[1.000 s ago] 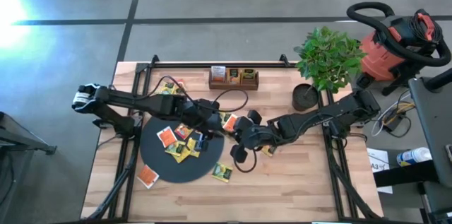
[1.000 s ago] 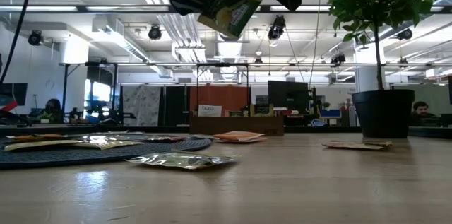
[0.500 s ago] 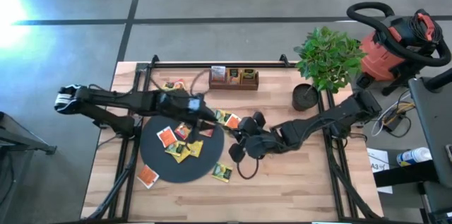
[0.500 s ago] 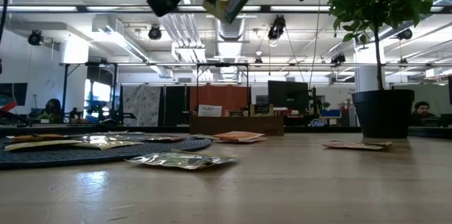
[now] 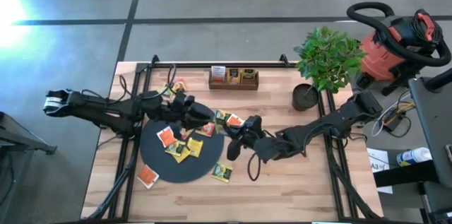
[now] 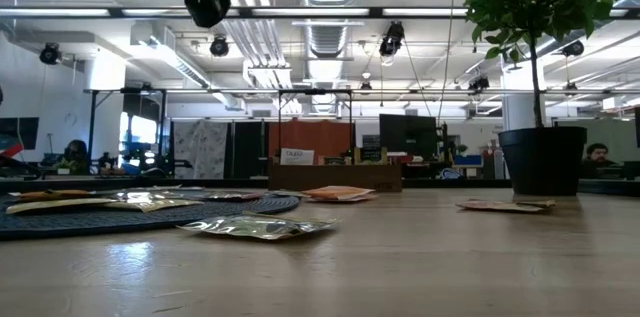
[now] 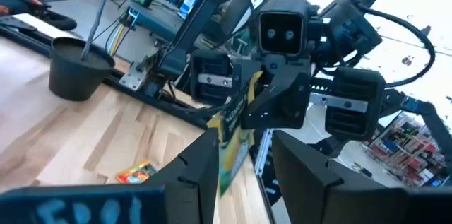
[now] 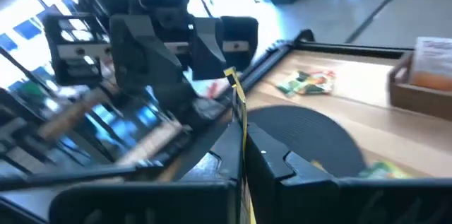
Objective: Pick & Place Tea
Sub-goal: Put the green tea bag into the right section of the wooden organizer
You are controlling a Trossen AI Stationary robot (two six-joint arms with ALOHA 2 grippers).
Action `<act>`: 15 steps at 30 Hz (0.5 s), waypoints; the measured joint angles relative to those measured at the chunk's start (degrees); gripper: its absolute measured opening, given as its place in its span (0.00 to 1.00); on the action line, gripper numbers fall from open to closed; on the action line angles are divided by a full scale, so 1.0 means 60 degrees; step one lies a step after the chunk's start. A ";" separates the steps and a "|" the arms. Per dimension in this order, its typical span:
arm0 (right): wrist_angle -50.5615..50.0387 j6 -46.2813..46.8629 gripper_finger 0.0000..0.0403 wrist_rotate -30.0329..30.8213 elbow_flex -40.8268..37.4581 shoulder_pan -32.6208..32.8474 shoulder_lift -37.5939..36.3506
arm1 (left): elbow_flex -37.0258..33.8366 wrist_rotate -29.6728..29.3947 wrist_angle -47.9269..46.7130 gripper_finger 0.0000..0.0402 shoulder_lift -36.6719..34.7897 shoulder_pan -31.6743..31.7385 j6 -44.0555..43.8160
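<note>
I have the two arms facing each other above the table [image 5: 296, 189], mid-handover by my reading. My right gripper [image 8: 241, 155] is shut on a yellow-green tea packet [image 8: 237, 114], pinched edge-on so the packet stands up between the fingers. That upright hold leaves a free edge showing toward the other arm.

My left gripper [image 7: 240, 160] has its fingers spread, nothing between them, and looks straight at the right one. From its wrist camera the packet [image 7: 233, 128] hangs in the right gripper's grip, framed by the open left fingers.

In the high view, the left gripper [image 5: 200, 113] is over the far edge of the black disc [image 5: 159, 164], and the right gripper [image 5: 240, 140] is just beside the disc's right edge. The two are near but apart.

More packets lie on the disc and on the wood around it. The wooden tray [image 5: 233, 80] sits at the table's far side with packets standing in it, likely where this packet is bound.
</note>
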 joint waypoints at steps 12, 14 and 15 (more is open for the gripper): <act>0.4555 -0.0176 0.02 -0.0142 -0.2003 -0.0063 0.0026 | -0.0100 0.0360 -0.0022 0.31 0.0082 -0.0024 -0.0143; 0.5034 -0.0176 0.02 -0.0385 -0.2238 -0.0145 0.0025 | -0.0098 0.0437 -0.0030 0.31 0.0171 -0.0022 -0.0230; 0.5311 -0.0179 0.02 -0.0533 -0.2371 -0.0190 0.0028 | -0.0102 0.0453 -0.0046 0.31 0.0228 -0.0022 -0.0266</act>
